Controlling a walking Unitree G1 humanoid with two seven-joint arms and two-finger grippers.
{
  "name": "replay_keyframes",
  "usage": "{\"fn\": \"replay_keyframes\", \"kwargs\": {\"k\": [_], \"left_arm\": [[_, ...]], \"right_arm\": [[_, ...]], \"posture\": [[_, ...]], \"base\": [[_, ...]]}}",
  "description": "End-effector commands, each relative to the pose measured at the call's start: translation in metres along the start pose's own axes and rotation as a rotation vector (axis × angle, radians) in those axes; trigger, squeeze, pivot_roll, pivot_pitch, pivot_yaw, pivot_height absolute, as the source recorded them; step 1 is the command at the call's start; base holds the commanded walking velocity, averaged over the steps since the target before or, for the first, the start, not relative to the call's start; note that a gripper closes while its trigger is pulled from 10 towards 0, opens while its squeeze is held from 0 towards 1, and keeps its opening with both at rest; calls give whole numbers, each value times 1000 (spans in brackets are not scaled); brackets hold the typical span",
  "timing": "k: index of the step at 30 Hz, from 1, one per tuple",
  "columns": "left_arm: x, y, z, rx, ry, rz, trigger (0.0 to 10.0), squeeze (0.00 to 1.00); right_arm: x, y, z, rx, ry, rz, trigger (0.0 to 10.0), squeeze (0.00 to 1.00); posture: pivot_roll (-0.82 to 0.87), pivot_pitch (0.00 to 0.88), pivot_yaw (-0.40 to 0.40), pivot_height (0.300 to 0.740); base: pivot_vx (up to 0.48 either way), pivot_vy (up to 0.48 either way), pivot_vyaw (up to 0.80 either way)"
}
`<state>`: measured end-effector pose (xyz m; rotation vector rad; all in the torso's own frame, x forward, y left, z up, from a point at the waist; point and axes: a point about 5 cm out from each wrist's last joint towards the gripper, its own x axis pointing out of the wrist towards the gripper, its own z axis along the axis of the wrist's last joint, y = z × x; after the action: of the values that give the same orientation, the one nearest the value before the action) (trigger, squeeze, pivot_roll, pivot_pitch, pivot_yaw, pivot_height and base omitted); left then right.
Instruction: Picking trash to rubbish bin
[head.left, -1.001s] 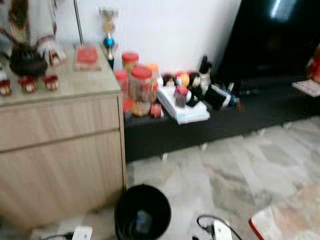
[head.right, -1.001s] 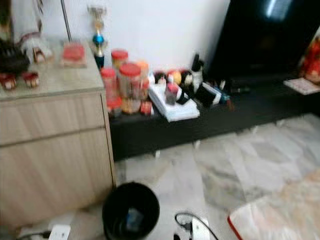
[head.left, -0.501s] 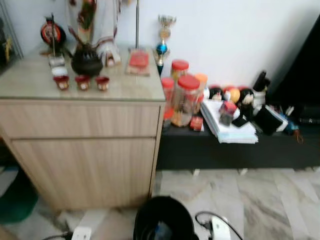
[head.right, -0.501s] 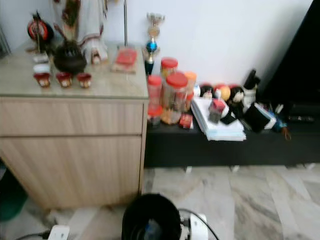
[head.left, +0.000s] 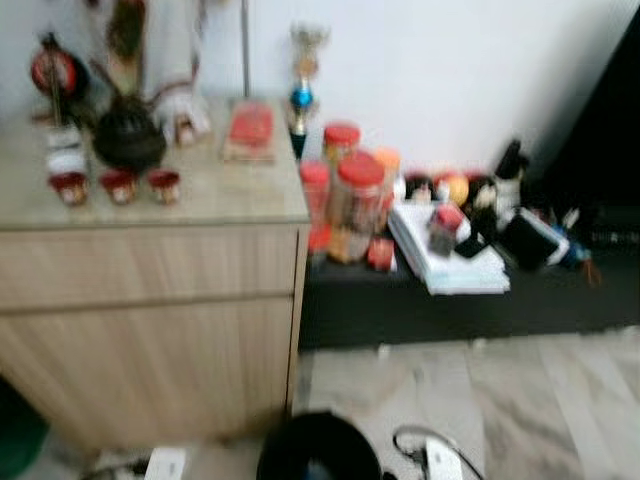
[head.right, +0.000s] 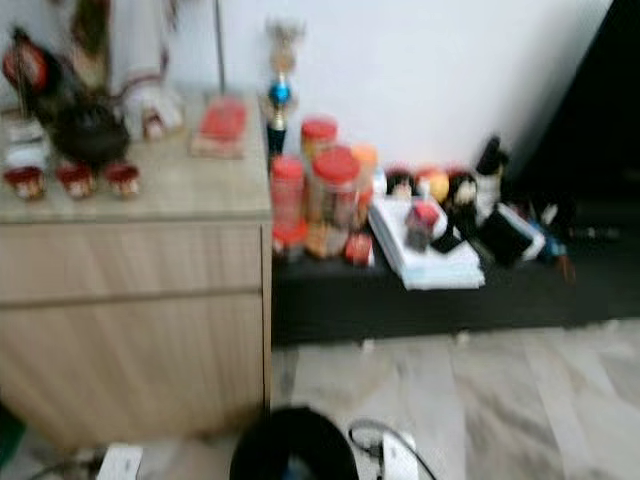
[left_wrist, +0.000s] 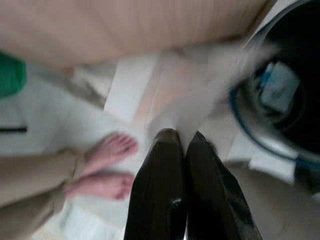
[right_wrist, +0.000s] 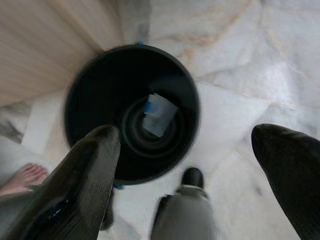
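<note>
One pale scrap (right_wrist: 160, 115) lies in the round black plastic bin (right_wrist: 80, 95); my view has swung, right hand (right_wrist: 200, 170) spread empty above it, left hand (left_wrist: 180, 150) pressed together, so I judge that drop done.

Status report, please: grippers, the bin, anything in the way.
Right gripper open above black bin. Left gripper shut on a pale piece of trash, beside it. Pale scrap in bin. Person's bare feet and cable close by.
</note>
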<state>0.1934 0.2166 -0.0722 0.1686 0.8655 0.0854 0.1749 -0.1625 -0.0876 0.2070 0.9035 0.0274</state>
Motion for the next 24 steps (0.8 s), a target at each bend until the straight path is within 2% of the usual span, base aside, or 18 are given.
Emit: {"fn": "replay_keyframes", "kwargs": {"k": [1, 4, 5, 10, 12, 13, 17, 24], "left_arm": [[-1, -11, -4, 27, 15, -61, 10000, 0], [1, -19, 6, 92, -4, -125, 10000, 0], [3, -23, 14, 144, -26, -144, 10000, 0], [6, -30, 39, 123, -100, -156, 10000, 0], [8, -34, 54, 103, -139, -169, 10000, 0], [9, -39, 72, 106, -188, -189, 10000, 0], [8, -46, 98, 138, -279, -192, 10000, 0], [5, -59, 126, 132, -378, -250, 10000, 0]], "right_arm": [[-2, -6, -3, 5, 9, -18, 10000, 0], [-2, -5, -3, 3, 10, -18, 10000, 0], [-2, -5, -3, -1, 12, -17, 10000, 0], [-1, -3, -1, -36, 18, 15, 10000, 0], [1, 2, 7, -43, -5, 68, 10000, 0], [3, 7, 17, -56, -30, 128, 10000, 0], [5, 14, 29, -124, -38, 224, 10000, 0], [5, 23, 38, -193, -50, 347, 10000, 0]], "posture": [[147, 43, -97, 740], [147, 43, -97, 740], [147, 43, -97, 740], [142, 50, -98, 740], [134, 55, -97, 740], [121, 62, -96, 740], [94, 78, -100, 740], [59, 125, -120, 740]], "base": [[0, 0, 0], [0, 0, 0], [0, 0, 0], [0, 0, 0], [0, 0, 0], [0, 0, 0], [0, 0, 0], [0, 0, 0]]}}
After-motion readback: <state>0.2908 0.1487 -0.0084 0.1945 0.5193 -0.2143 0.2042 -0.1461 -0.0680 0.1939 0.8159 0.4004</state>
